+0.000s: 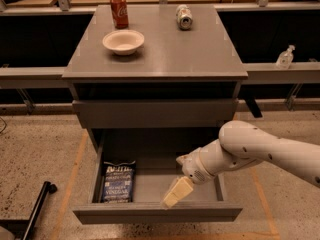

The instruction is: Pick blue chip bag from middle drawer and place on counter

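Observation:
The blue chip bag (119, 182) lies flat at the left end of the open middle drawer (155, 213), which is pulled out toward me. My gripper (176, 192) hangs from the white arm (250, 151) that comes in from the right. It is above the drawer near the front wall, about a bag's width to the right of the bag and apart from it. The counter (165, 51) is the grey top of the cabinet above.
A white bowl (123, 41), a red soda can (119, 11) and a silver can lying on its side (184, 17) sit on the counter. A shut grey drawer front (155, 113) overhangs the open drawer. A clear bottle (284, 58) stands on the ledge at the right. A black leg (37, 209) lies at lower left.

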`<state>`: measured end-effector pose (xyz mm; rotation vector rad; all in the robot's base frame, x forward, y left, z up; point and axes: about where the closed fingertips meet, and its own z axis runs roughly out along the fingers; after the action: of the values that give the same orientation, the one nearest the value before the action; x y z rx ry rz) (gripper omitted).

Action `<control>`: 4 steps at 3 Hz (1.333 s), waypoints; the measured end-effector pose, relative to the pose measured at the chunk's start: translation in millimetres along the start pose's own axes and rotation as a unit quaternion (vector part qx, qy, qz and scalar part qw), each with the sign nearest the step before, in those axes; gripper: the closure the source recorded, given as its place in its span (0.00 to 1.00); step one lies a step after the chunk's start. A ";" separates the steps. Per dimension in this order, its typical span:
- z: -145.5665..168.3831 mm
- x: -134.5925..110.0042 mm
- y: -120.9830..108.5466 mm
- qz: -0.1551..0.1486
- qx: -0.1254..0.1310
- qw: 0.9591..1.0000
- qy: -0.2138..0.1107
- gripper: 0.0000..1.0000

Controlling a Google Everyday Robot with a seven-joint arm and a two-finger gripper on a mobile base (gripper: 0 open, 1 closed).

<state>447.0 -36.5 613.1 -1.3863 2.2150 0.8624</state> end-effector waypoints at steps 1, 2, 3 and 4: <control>10.6 0.3 -7.0 0.020 0.002 1.000 -0.021 0.00; 35.0 -21.3 -27.5 0.031 -0.006 0.997 -0.071 0.00; 75.2 -36.0 -56.9 0.049 -0.025 0.993 -0.106 0.00; 118.6 -39.9 -80.6 0.072 -0.045 0.990 -0.113 0.00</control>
<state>537.2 44.2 526.4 -1.1134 2.1428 1.1245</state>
